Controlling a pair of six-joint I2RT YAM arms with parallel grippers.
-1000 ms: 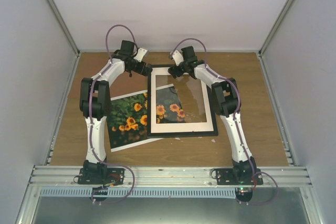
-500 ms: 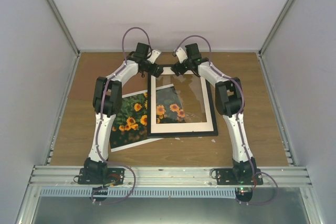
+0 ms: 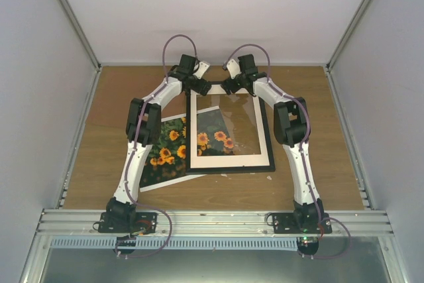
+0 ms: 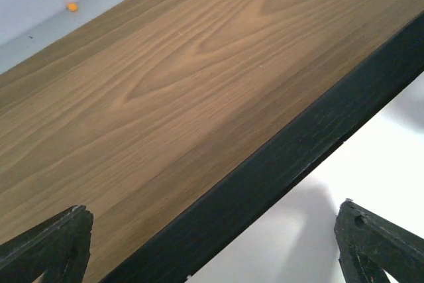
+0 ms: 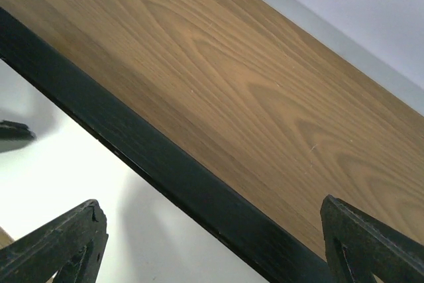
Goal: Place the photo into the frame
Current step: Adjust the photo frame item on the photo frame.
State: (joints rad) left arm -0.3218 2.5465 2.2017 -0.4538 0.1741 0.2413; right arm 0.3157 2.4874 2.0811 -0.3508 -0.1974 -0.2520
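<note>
The photo (image 3: 162,150), orange flowers on dark green, lies flat on the table with its right part under the frame (image 3: 232,169). This thin black frame holds a white mat (image 3: 228,159), and part of the print shows through its window. My left gripper (image 3: 204,87) and right gripper (image 3: 225,87) sit close together at the frame's far edge. In the left wrist view the left gripper (image 4: 212,250) is open over the black bar (image 4: 278,157), one finger over wood and one over the mat (image 4: 371,164). The right gripper (image 5: 215,243) is open astride the same bar (image 5: 152,157).
White walls (image 3: 218,11) close in the wooden table (image 3: 318,164) at the back and on both sides. A metal rail (image 3: 212,220) runs along the near edge by the arm bases. A small orange speck (image 4: 71,6) sits at the foot of the back wall.
My left arm has swung right, bringing its gripper to the frame's far edge beside the right one. The right gripper shifted slightly right. Frame and photo have not moved.
</note>
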